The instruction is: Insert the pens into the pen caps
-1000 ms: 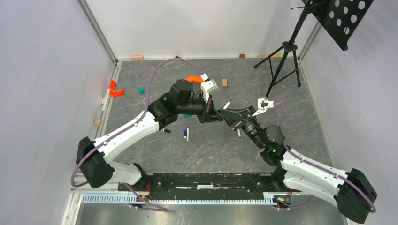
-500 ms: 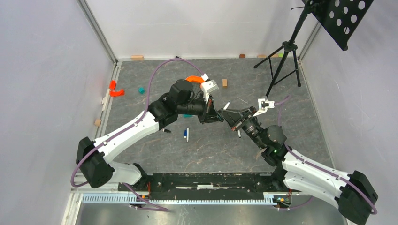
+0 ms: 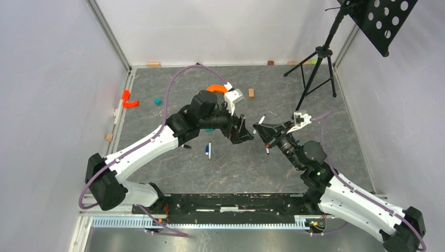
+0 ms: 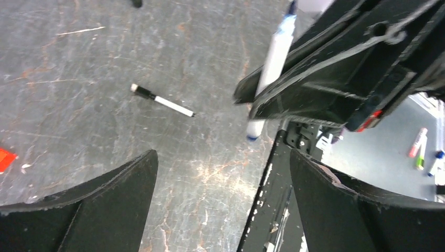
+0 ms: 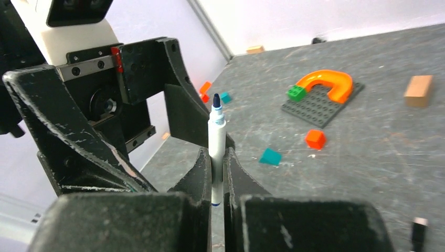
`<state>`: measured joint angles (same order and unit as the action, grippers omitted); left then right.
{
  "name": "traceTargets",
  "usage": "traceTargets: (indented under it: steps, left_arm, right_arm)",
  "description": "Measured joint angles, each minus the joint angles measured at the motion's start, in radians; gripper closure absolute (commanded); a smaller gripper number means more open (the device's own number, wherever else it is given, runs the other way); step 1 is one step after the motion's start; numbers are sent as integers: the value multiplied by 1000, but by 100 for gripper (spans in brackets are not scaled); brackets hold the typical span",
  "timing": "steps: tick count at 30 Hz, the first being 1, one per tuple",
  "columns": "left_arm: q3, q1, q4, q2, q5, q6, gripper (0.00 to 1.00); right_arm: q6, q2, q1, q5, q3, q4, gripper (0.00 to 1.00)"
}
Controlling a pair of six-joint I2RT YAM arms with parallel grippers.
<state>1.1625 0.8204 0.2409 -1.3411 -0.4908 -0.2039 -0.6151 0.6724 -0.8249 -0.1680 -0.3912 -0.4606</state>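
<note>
**Inspector A:** State of the right tool (image 5: 216, 157)?

**Inspector B:** We find it clamped on a slim white marker pen with a dark blue tip (image 5: 216, 128). The pen stands upright between the fingers, bare tip uppermost, held above the scuffed grey tabletop (image 3: 236, 168).

**Inspector A:** And the left tool (image 4: 223, 157)?

**Inspector B:** We record its fingers spread wide, gripping nothing. It faces the right tool, near it but not touching.

**Inspector A:** Other items?

**Inspector B:** A second white pen with a black end (image 4: 163, 103) lies flat on the tabletop. A white pen with a blue end (image 3: 209, 150) lies beside the left arm. A small black cylindrical cap (image 5: 418, 229) lies well apart from the held pen.

**Inspector A:** Lettering?

**Inspector B:** Any print on the barrels is too small for us to read.
</note>
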Motion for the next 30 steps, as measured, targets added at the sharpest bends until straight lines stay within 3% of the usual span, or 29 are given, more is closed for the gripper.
traceTargets:
  steps: [7, 12, 20, 24, 30]
  left_arm:
    - [0, 0, 17, -1, 186, -2, 0]
    - [12, 0, 65, -12, 432, -58, 0]
    - [0, -11, 197, -9, 811, -281, 0]
    - [-105, -63, 269, 60, 894, -407, 0]
    - [-148, -108, 465, 130, 993, -637, 3]
  right_arm:
    - [103, -119, 0, -159, -43, 204, 100]
    - [150, -181, 0, -256, -60, 331, 100]
    - [183, -190, 0, -321, -85, 441, 100]
    - [187, -212, 0, -332, -85, 467, 100]
    - [176, -235, 0, -349, -85, 524, 100]
